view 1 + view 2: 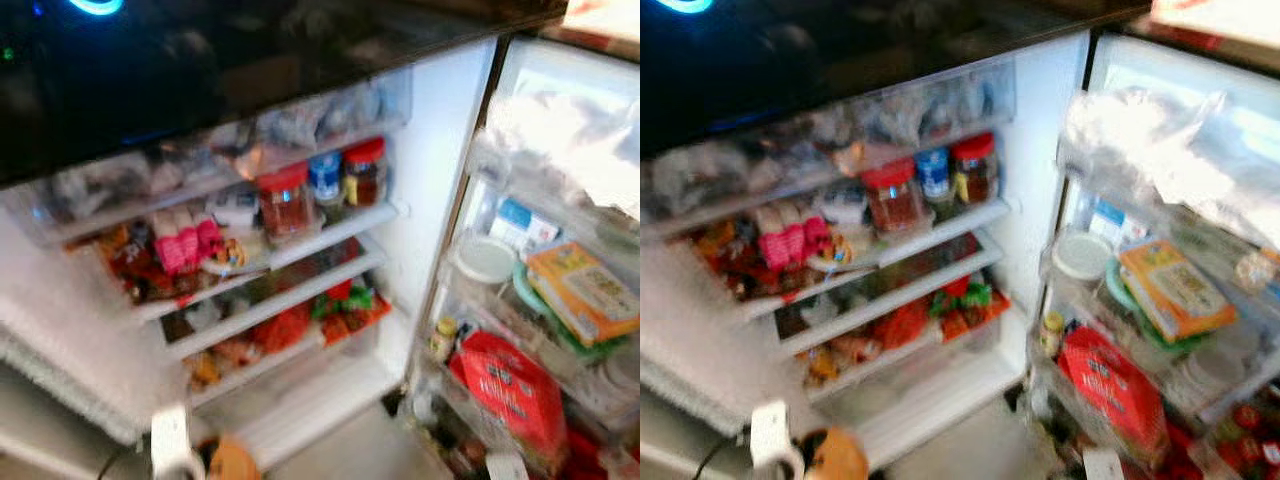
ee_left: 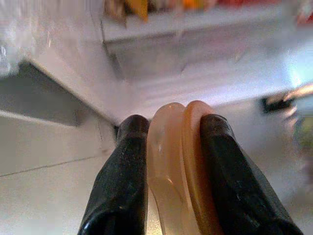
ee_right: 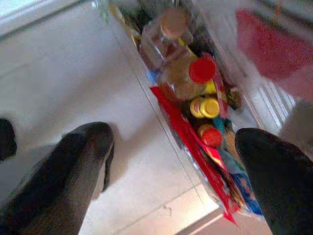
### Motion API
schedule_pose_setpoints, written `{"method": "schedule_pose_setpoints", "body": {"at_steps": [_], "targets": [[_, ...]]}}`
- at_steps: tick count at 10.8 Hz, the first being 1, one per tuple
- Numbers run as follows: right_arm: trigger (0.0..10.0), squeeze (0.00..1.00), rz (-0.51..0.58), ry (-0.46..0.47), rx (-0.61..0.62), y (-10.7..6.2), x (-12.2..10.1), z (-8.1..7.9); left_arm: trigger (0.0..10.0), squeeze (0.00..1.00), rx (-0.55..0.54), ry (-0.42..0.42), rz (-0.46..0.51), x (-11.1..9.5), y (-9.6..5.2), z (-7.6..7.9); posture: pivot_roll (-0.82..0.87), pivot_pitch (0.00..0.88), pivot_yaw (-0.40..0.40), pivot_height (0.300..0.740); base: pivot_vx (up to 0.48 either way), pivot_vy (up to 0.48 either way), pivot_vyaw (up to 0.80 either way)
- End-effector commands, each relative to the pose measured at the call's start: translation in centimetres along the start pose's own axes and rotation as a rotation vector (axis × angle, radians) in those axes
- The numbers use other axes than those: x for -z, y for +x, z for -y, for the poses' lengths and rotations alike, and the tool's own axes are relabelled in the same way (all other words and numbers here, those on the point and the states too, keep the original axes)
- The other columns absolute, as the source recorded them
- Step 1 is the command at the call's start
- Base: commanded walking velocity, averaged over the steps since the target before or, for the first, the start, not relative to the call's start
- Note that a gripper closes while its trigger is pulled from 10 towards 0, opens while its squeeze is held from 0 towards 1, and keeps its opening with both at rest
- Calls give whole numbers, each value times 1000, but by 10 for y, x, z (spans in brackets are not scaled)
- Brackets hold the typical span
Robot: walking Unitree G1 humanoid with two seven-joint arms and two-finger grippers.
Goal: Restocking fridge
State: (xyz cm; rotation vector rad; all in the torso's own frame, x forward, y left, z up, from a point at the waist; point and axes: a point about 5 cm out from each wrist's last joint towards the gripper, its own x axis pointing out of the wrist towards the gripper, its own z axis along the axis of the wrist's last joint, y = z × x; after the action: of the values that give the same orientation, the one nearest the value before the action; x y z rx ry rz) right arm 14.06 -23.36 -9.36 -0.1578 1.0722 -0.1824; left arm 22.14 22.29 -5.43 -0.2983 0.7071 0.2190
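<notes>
The fridge (image 1: 440, 150) stands open in front of me, its shelves packed with food. My left gripper (image 2: 171, 122) is shut on a rounded orange and pale item (image 2: 178, 161), which is squeezed between the two black fingers (image 2: 124, 166). In the head view the orange item (image 1: 232, 462) sits low, below the bare bottom shelf (image 1: 320, 400). My right gripper (image 3: 173, 142) is open, with its fingers wide apart above the floor beside the door's lowest rack of bottles (image 3: 200, 73).
Red-lidded jars (image 1: 285, 200) and a pink pack (image 1: 185, 243) crowd the middle shelves. The open door (image 1: 560, 130) on the right holds an orange box (image 1: 580, 290), a red packet (image 1: 510, 395) and a white lid (image 1: 484, 258). A pale tiled floor (image 3: 73, 73) lies below.
</notes>
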Motion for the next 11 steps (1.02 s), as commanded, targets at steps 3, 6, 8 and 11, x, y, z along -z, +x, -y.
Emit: {"method": "schedule_pose_setpoints", "body": {"at_steps": [3, 6, 8, 11], "targets": [[10000, 0, 8, -62, -36, 0, -1, -7, 10000, 0, 147, -216, 208, -52, 8, 17, -88, 0, 52, 740, 0, 0, 0], [10000, 0, 1, -130, -48, -1, 3, -10, 10000, 0, 384, -397, 304, -69, 3, 45, -76, 0, 52, 740, 0, 0, 0], [10000, 0, -4, -181, -50, -2, 7, -8, 10000, 0, 385, -511, 340, -62, -4, 40, -75, 0, 47, 740, 0, 0, 0], [10000, 0, -8, -226, -57, -2, 9, -7, 10000, 0, 428, -499, 350, -70, -6, 45, -74, 0, 43, 740, 0, 0, 0]]}}
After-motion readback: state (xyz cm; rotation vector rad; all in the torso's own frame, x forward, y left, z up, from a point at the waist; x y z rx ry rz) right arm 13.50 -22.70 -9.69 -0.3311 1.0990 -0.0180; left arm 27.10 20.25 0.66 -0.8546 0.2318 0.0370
